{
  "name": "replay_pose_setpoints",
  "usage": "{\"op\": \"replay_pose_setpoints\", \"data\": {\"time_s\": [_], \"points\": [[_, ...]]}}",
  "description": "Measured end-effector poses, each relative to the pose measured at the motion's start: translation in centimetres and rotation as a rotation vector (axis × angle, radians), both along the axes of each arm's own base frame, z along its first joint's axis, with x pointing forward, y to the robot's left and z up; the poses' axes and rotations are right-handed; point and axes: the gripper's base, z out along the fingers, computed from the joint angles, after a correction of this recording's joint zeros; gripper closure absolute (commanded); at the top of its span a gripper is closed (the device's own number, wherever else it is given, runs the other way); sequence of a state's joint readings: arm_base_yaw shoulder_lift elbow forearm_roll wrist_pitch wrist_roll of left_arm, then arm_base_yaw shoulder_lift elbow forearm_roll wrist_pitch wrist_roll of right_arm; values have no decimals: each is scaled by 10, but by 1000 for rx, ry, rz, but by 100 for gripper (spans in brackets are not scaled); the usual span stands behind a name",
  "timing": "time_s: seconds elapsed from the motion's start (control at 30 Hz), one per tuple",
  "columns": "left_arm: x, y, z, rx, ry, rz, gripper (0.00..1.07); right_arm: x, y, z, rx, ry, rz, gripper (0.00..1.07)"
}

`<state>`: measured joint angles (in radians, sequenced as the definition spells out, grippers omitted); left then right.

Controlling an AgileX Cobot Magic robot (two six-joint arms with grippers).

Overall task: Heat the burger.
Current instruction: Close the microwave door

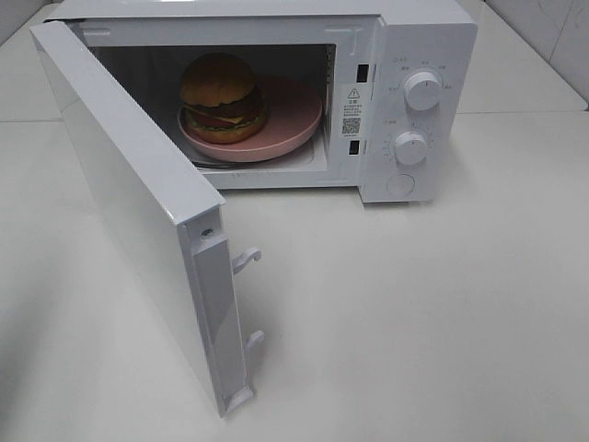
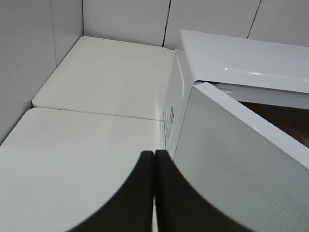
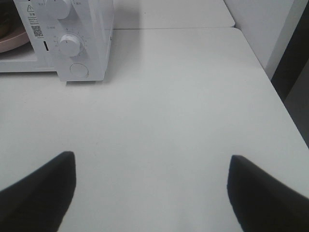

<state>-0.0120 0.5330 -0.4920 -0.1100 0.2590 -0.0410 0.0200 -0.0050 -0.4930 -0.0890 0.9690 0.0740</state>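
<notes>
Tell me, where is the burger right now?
In the high camera view, the burger sits on the pink plate inside the white microwave, left of its dials, with the door swung open.

I see a white microwave (image 1: 414,55) with a white door (image 1: 138,212) and white knobs (image 1: 422,90). Its white sticker (image 1: 351,124) carries a black square code. The burger (image 1: 221,97) shows a glossy golden-brown bun, a dark patty, and red and green layers. The plate (image 1: 299,115) is pink and the table (image 1: 414,313) cream-white. The left gripper (image 2: 154,159) and right gripper (image 3: 150,162) are both black.
</notes>
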Motion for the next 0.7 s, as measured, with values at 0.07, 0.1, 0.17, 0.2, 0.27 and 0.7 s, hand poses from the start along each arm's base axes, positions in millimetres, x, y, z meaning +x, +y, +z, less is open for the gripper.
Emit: {"op": "replay_pose_setpoints", "data": {"time_s": [0.07, 0.1, 0.17, 0.2, 0.27, 0.7], "points": [[9, 1, -4, 0, -23, 9, 107, 0, 0, 0, 0, 0, 0, 31], [13, 1, -8, 0, -32, 14, 107, 0, 0, 0, 0, 0, 0, 31], [20, 2, -14, 0, -49, 22, 107, 0, 0, 0, 0, 0, 0, 31], [23, 2, -18, 1, -52, 26, 107, 0, 0, 0, 0, 0, 0, 31], [30, 3, -26, 2, -74, 36, 107, 0, 0, 0, 0, 0, 0, 31], [61, 2, -73, 83, -195, 18, 107, 0, 0, 0, 0, 0, 5, 31]]}}
